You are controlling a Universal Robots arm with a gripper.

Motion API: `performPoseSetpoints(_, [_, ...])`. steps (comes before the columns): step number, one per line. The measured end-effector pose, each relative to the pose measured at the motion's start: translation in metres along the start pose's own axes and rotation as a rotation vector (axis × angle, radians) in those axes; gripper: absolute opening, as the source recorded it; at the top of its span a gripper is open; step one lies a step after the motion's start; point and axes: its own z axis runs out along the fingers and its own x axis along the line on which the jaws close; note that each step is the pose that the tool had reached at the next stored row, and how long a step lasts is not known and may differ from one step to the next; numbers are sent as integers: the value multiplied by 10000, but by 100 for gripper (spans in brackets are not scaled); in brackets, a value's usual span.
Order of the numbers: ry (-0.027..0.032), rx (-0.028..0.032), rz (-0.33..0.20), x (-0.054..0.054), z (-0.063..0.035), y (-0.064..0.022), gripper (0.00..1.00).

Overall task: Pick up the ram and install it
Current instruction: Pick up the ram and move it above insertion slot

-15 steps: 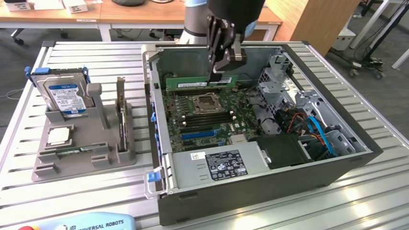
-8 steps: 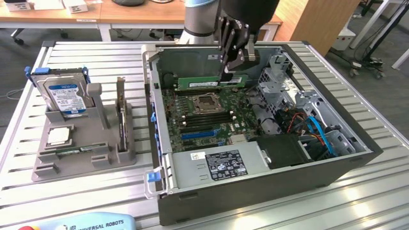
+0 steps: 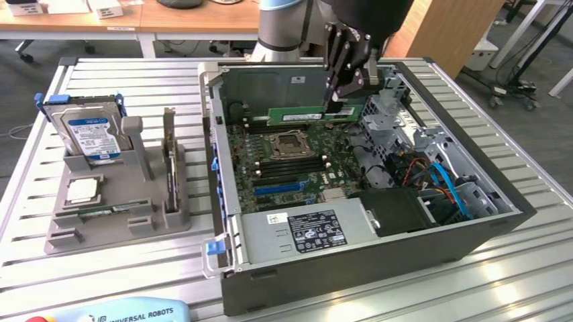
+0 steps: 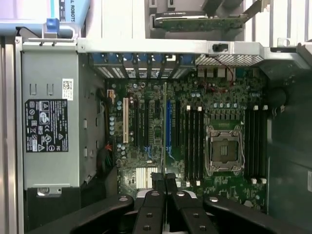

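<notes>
Presently held: the ram (image 3: 302, 115), clamped in the end effector (image 3: 339, 100)
Below end effector: motherboard (image 3: 255, 151) inside computer case (image 3: 358, 268)

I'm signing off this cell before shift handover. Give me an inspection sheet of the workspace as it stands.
Surface: slatted metal table, carrying an open computer case.
Job's things: ram held level inside the case, over the motherboard; whether it touches a slot cannot be told.
Clutter: grey holder with hard drive and processor chip.
End effector: end effector shut on the ram.
Cables: blue cable inside the case.
Surroundings: wooden desks behind the table; blue pendant at the near edge.
</notes>
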Motion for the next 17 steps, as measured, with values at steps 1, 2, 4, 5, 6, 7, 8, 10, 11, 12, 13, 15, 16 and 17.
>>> performPoseSetpoints(1, [1, 1, 0, -2, -1, -21, 12])
performPoseSetpoints(2, [0, 0, 0, -4, -1, -31, 12])
performPoseSetpoints(4, [0, 0, 0, -4, -1, -31, 12])
performPoseSetpoints(5, [0, 1, 1, -4, -1, -31, 12])
performPoseSetpoints(6, [1, 0, 1, -5, -1, -31, 12])
performPoseSetpoints(7, [1, 0, 0, -5, -1, -31, 12])
performPoseSetpoints(8, [0, 0, 1, -5, -1, -31, 12])
performPoseSetpoints(10, [0, 1, 2, -7, 0, -31, 12])
performPoseSetpoints(11, [0, 1, 2, -15, 0, -31, 12])
performPoseSetpoints(12, [-1, 1, 2, -29, 1, -30, 12])
performPoseSetpoints(13, [0, 1, 1, -43, 2, -30, 12])
performPoseSetpoints(15, [0, 1, 1, -86, 6, -30, 12])
performPoseSetpoints(16, [1, 1, 1, -111, 7, -30, 12])
performPoseSetpoints(17, [0, 2, 1, -136, 10, -29, 12])
